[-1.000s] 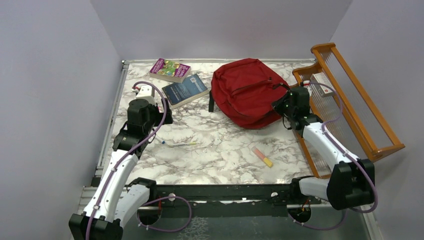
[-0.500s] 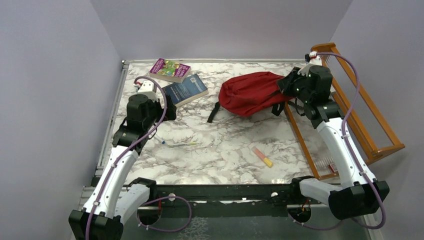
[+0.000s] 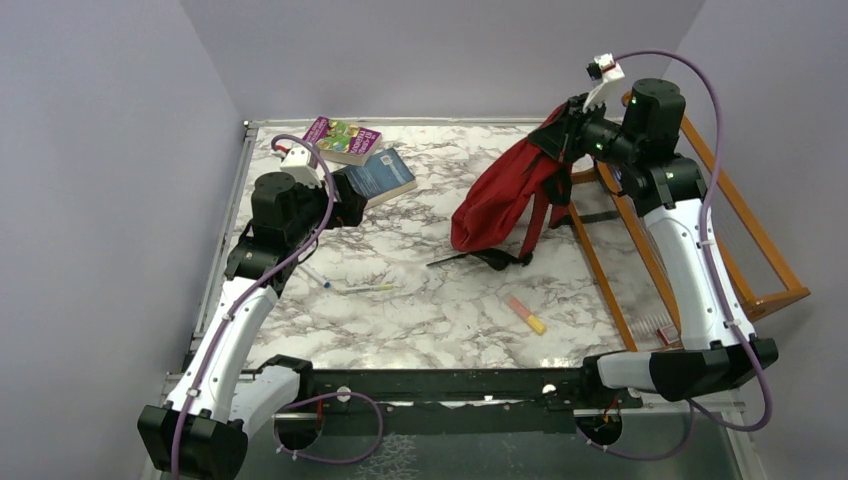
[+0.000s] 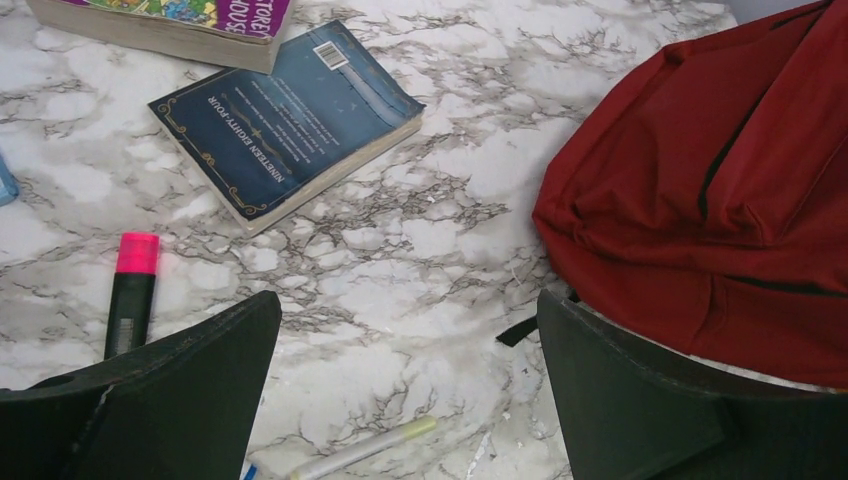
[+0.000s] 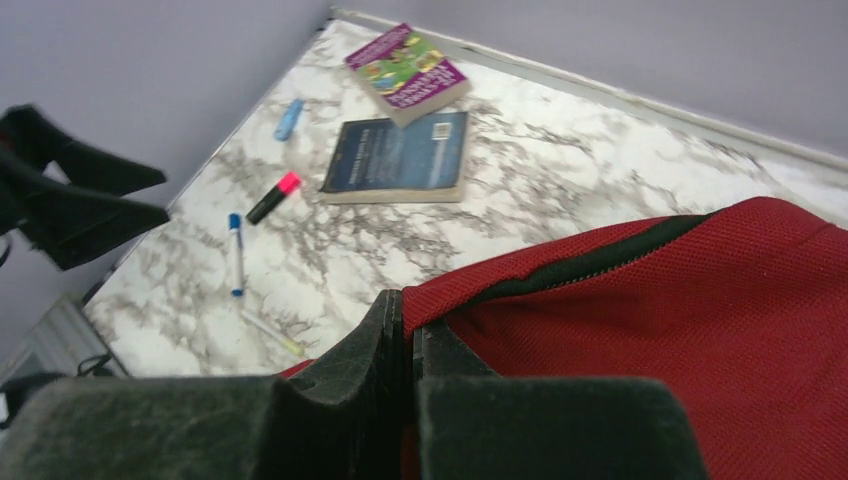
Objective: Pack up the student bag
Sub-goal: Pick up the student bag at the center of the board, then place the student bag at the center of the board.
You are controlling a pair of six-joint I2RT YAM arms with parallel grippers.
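Student bag hangs at the far right of the desk, its top edge pinched in the closed right end effector, lower end touching the marble. Left end effector hovers wide open near a blue book.

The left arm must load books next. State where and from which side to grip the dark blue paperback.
Grip the Nineteen Eighty-Four paperback by its long page edge, approaching from the red backpack side, probably sliding one finger underneath. It lies flat, back cover up, that edge is free, and the purple book crowds its far end.
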